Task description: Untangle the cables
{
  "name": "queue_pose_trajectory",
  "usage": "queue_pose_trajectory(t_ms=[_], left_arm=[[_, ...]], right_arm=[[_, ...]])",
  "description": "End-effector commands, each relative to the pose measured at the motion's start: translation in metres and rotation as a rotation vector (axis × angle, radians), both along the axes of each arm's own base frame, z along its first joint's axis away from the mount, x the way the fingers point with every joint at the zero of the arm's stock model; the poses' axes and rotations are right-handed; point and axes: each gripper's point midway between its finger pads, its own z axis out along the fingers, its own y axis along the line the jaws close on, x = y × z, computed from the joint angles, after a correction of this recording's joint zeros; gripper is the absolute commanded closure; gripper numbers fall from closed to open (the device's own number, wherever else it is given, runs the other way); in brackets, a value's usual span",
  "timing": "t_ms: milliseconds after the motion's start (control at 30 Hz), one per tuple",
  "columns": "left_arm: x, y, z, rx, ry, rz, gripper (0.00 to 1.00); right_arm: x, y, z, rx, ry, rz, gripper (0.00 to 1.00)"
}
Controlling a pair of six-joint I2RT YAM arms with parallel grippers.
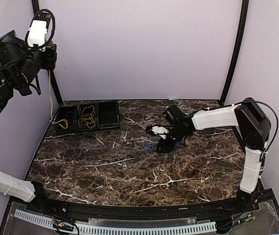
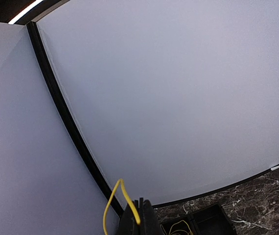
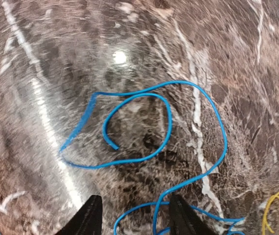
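Right gripper (image 3: 135, 218) hangs spread-jawed over the blue cable (image 3: 171, 125). I see the left gripper (image 2: 139, 218) pinching the yellow cable (image 2: 121, 181) above the tray (image 1: 109, 115).

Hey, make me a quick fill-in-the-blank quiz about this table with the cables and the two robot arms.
The thin blue cable lies looped on the dark marble ____.
The left gripper, raised high, is shut on a thin cable coloured ____.
The right gripper above the blue cable has its jaws ____.
The black plastic tray has ____ compartments.
Missing: table; yellow; open; three.
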Motion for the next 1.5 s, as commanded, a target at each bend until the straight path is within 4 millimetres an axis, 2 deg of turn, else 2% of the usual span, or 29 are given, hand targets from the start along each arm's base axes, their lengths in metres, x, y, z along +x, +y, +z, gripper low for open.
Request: queue_pose_trajectory(t_ms=[0,133,167,200,233,267,400,567,667,833,967,1167,1367,1467], left_arm=[[-0.001,0.001,-0.001,-0.031,0.027,-0.028,1.0],[0.021,-0.012,-0.029,-0.076,0.111,-0.095,1.0],[0.03,-0.007,-0.036,-0.12,0.129,-0.084,1.0],[0.035,-0.013,-0.043,-0.129,0.155,-0.134,1.0],[0.044,-0.009,-0.05,-0.161,0.173,-0.123,1.0],[0.048,-0.014,-0.054,-0.17,0.186,-0.161,1.0],[0.072,-0.025,-0.074,-0.2,0.247,-0.214,1.0],[0.105,-0.018,-0.095,-0.226,0.317,-0.202,1.0],[0.119,-0.014,-0.104,-0.27,0.349,-0.215,1.0],[0.141,-0.007,-0.122,-0.293,0.392,-0.21,1.0],[0.158,-0.005,-0.135,-0.311,0.411,-0.206,1.0],[0.183,-0.007,-0.152,-0.362,0.431,-0.227,1.0],[0.205,-0.011,-0.194,-0.387,0.518,-0.24,1.0],[0.21,-0.009,-0.206,-0.387,0.535,-0.233,1.0]], right_arm=[[-0.006,0.002,0.072,0.098,-0.099,0.061,0.46],[-0.015,-0.007,0.111,0.118,-0.132,0.083,0.35],[-0.017,-0.01,0.119,0.127,-0.14,0.084,0.33],[-0.019,-0.014,0.125,0.135,-0.143,0.081,0.31],[-0.021,-0.017,0.131,0.145,-0.15,0.077,0.28],[-0.024,-0.021,0.135,0.156,-0.152,0.075,0.27],[-0.028,-0.042,0.144,0.191,-0.17,0.049,0.24],[-0.033,-0.068,0.144,0.261,-0.164,0.011,0.2],[-0.038,-0.082,0.139,0.296,-0.18,-0.009,0.19],[-0.038,-0.1,0.124,0.316,-0.222,-0.058,0.19],[-0.03,-0.114,0.123,0.3,-0.261,-0.097,0.19],[-0.029,-0.121,0.119,0.308,-0.248,-0.116,0.19],[-0.028,-0.125,0.12,0.309,-0.257,-0.121,0.2],[-0.028,-0.125,0.117,0.305,-0.251,-0.121,0.2]])
